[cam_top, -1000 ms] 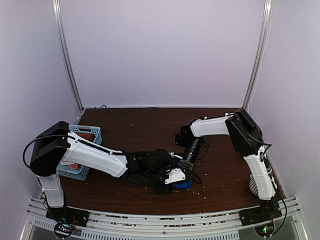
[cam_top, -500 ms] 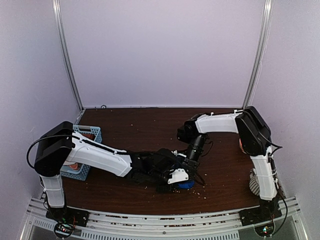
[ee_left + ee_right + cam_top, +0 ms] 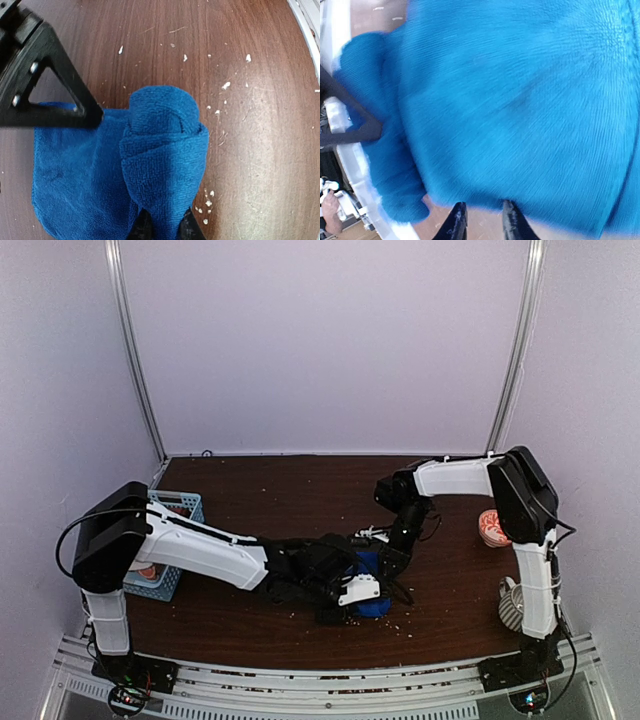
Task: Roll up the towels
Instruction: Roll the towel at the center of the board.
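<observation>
- The royal blue towel is lying on the brown surface toward its front, one end rolled into a thick coil and the rest lying flat.
- The left pincer is pinching the coil's near end.
- The right pincer is sitting at the towel's flat edge with its fingers narrowly apart. The view is blurred, so it cannot be told whether it is gripping cloth.

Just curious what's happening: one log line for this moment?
blue towel: partly rolled | left gripper: pinching towel | right gripper: at towel edge
</observation>
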